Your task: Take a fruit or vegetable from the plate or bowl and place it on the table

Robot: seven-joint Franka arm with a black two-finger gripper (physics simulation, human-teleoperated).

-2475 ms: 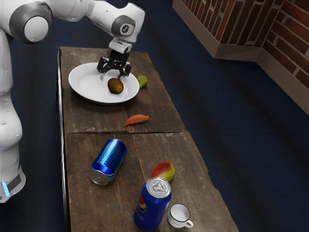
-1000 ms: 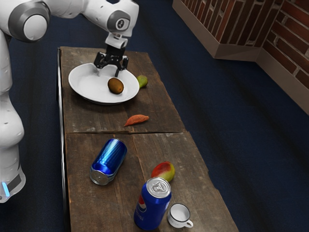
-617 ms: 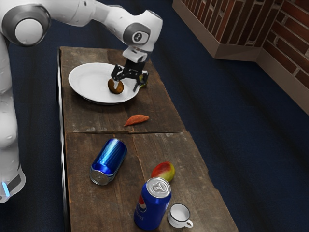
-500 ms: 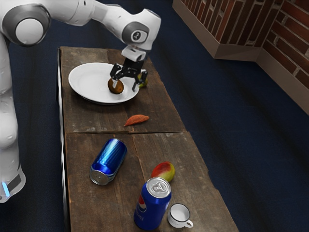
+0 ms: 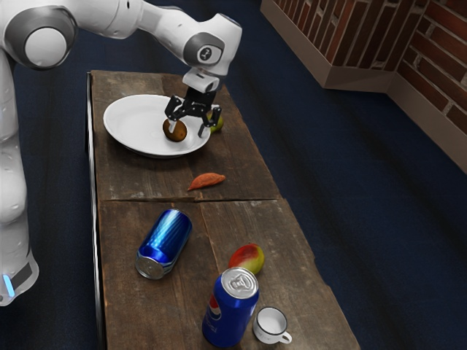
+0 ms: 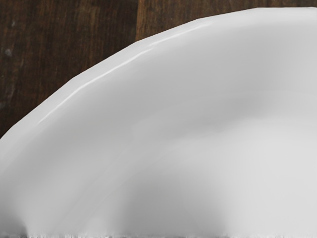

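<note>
Gripper (image 5: 187, 130) over white plate (image 5: 135, 124), jaws released and spread, near kiwi (image 5: 179, 133); plate on wooden counter (image 5: 146, 175).

The white Franka arm (image 5: 109, 16) rises beside the table's (image 5: 128, 179) long edge on the exterior view's left, a blue light strip (image 5: 9, 285) near its base. Its upper links reach over the table's far end, the wrist (image 5: 209, 52) bent downward. Below it the black two-finger gripper (image 5: 187, 130) points down, near the far end, its fingers (image 5: 203, 133) spread apart with a gap between the pale tips.
</note>
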